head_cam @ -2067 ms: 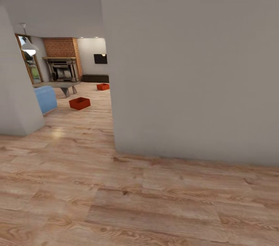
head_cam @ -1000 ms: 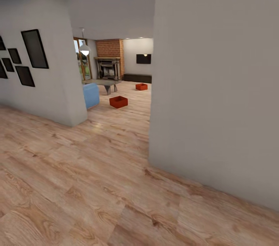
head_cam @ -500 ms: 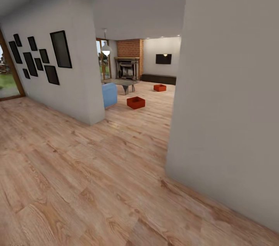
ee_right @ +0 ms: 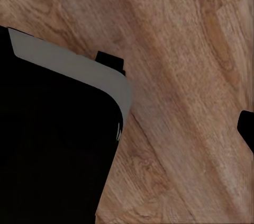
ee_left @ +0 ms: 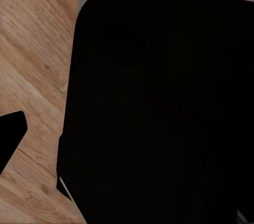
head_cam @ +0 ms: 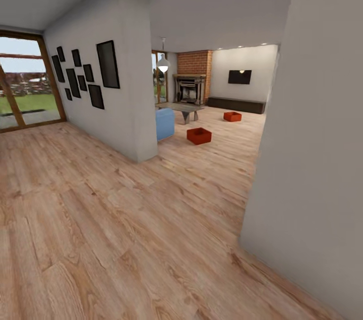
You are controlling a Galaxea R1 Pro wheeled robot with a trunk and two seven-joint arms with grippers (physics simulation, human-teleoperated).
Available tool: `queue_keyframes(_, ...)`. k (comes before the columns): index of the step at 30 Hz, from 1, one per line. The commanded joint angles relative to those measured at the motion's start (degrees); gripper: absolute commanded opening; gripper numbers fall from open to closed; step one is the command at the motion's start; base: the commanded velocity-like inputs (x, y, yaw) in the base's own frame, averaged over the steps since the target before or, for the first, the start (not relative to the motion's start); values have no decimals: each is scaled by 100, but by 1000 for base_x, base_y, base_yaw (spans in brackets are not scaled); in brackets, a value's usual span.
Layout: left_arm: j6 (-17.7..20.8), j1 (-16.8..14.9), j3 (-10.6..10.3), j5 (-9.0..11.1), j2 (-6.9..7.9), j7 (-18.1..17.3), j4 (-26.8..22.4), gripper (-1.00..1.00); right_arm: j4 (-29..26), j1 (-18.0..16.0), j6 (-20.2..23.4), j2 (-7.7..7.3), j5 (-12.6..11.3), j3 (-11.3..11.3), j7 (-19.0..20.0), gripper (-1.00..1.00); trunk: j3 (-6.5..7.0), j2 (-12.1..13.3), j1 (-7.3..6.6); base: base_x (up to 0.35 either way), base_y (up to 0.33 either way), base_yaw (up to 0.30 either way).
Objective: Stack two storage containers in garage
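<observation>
Ahead, at about twelve o'clock through the opening between the picture-hung wall [head_cam: 128, 77] and the grey wall [head_cam: 322, 158], the two storage containers sit well apart on the living room's plank floor [head_cam: 126, 219]: the nearer container [head_cam: 199, 135], then the farther container [head_cam: 232, 116] toward one o'clock. Both are red-orange, open-topped and upright, corner-on, roughly equally far from either arm. Neither end effector's opening can be told, since the wrist views give only dark housing over planks.

Black picture frames [head_cam: 83, 76] hang on a grey wall [head_cam: 132, 108] beside a glass door [head_cam: 25, 83].
</observation>
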Motion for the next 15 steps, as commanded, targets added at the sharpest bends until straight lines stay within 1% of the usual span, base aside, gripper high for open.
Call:
queue_keyframes(1,-10,-2,12,32,-2,6,-1,100,18,-6,-41,-2,-19,39,-10,100,-5,-2,3,331,0,139)
queue_keyframes(4,-10,-2,15,32,-2,6,-1,100,18,-6,-91,-4,-52,34,30,100,-5,-2,3,331,0,49)
queue_keyframes(15,-10,-2,18,32,-9,6,-1,100,15,-6,-109,-4,-37,33,43,100,-5,-2,3,331,0,5)
